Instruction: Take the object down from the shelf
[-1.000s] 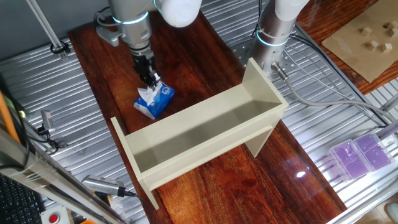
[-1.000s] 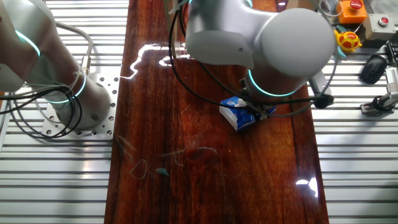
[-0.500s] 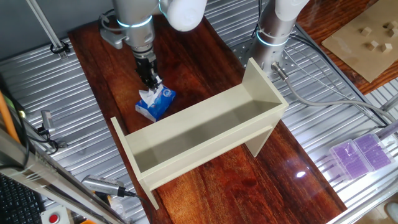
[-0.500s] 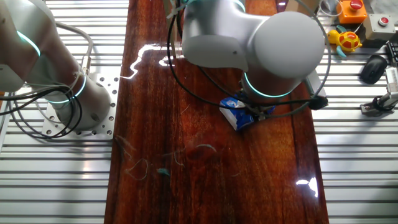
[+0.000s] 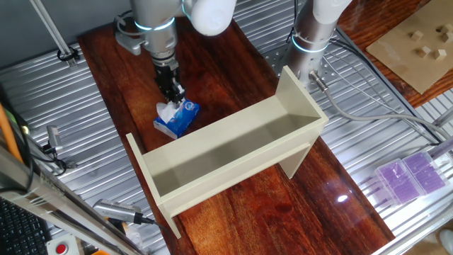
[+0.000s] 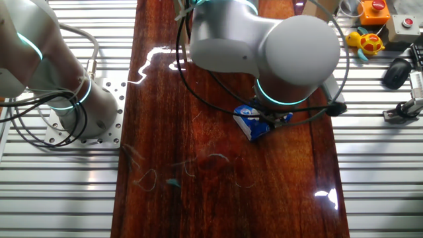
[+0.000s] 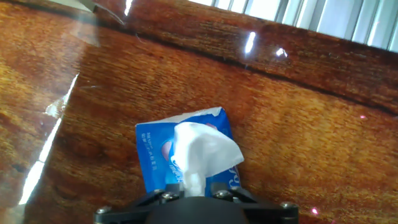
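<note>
Lowered slightly, pincer (image 5: 173, 94) above tissue pack (image 5: 177, 117) (on tabletop).

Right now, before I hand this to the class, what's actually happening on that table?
The robot arm's hand is right above a small blue soft tissue pack with white tissue sticking out of its top. The pack lies on the dark wooden tabletop, beside the long cream trough-shaped shelf, not on it, and the shelf's trough looks empty. Whether the fingers are gripping the tissue can't be told from these views.
</note>
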Controlling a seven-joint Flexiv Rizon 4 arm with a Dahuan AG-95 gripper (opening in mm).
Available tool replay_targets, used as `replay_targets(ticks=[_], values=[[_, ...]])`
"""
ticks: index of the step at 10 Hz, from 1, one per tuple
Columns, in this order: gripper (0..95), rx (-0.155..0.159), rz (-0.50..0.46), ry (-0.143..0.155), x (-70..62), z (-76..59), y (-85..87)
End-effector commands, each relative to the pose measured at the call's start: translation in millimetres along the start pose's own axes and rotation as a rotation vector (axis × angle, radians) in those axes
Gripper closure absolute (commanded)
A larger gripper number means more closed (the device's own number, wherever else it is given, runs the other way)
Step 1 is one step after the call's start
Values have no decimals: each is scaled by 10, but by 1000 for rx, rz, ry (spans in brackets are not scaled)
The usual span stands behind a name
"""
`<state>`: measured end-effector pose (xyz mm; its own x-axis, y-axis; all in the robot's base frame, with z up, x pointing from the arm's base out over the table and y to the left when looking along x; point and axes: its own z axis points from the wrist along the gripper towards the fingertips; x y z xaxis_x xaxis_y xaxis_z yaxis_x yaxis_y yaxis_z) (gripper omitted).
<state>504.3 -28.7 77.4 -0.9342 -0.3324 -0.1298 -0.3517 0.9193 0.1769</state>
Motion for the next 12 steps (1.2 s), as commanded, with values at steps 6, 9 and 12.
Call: replay_targets(ticks=[6, 9, 12], values=[[950, 35, 3, 77, 44, -409, -112], [950, 39, 50, 85, 44, -409, -112], [950, 59, 87, 89, 44, -409, -112]])
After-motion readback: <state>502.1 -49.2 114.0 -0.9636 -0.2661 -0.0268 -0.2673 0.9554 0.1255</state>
